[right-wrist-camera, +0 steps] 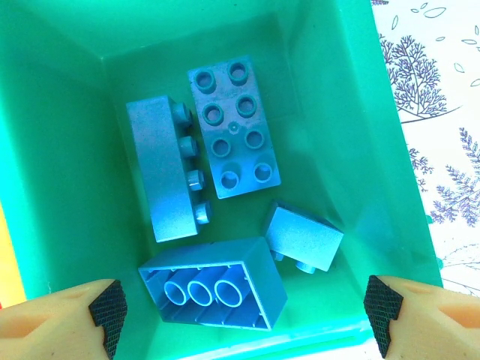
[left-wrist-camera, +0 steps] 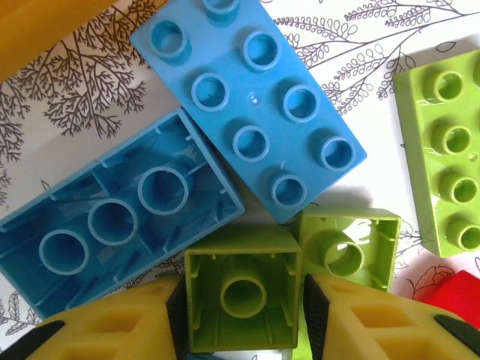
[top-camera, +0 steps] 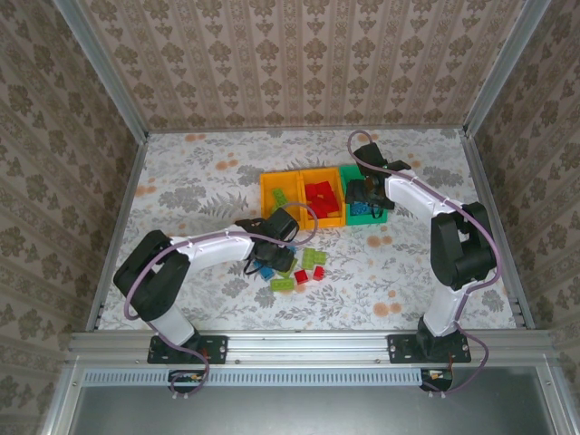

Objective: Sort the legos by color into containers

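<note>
Maybe halfway: blue bricks (right-wrist-camera: 232, 127) in green bin (right-wrist-camera: 60, 150), left claw (left-wrist-camera: 245, 315) pinches lime brick (left-wrist-camera: 241, 289), right claw (right-wrist-camera: 245, 319) spread, loose legos (top-camera: 299, 267) left

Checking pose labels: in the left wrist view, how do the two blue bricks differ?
The upper blue brick lies studs up, eight studs showing; the lower blue brick lies upside down, hollow underside with three tubes showing. The upper one slants down-right, the lower one up-right. Both share the same blue.
</note>
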`<state>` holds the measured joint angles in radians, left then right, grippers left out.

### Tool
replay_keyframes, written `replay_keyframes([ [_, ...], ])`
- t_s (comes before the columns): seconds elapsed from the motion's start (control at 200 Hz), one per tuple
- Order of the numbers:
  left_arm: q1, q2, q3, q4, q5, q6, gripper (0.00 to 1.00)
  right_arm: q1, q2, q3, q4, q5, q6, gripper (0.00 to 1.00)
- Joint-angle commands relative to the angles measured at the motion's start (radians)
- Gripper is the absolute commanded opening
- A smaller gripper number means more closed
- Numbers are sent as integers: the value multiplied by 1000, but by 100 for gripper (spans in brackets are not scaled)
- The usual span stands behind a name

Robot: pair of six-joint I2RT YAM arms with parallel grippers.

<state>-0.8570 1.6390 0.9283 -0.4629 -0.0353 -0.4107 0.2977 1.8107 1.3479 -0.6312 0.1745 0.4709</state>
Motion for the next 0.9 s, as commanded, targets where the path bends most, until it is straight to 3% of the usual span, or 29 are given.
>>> replay_keyframes([
  [0.0,-5,15,11,-8,-13,-17,41,-5,-16,-30,-42,-17,1,87],
  [0.215,-5,5,11,-20,-20,-23,35,-5,-20,-36,-42,-17,2,87],
  [0.895,-5,-98,97,-76,-44,-13,37,-3,-44,-84,-16,-30,7,87],
])
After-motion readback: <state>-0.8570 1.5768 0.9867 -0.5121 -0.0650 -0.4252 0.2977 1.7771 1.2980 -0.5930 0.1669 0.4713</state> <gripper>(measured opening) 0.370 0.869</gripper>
